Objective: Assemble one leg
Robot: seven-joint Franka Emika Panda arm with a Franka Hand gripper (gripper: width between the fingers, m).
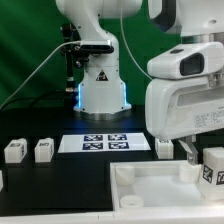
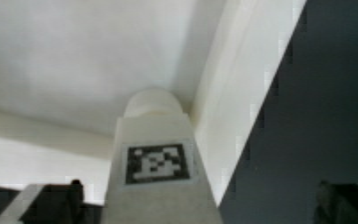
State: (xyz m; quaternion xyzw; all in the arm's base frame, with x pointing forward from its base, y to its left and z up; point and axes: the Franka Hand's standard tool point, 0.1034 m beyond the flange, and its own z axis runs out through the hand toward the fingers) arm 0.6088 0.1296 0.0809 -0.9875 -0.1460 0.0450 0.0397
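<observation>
white glossy arm, blue-lit base, dark fingers

in the exterior view the tray runs off the lower edge, the leg at lower right is cut by the right edge, and a white sliver at the left edge is too little to name. the wrist view is blurred; the fingers show only partly.

No words or numbers can be read. A dark triangular warning sign stands on the white robot base, its symbol too small to make out. Four black-and-white square tags lie grouped on the marker board. Tags of the same kind mark the leg, sharpest in the wrist view, and three more legs.
</observation>
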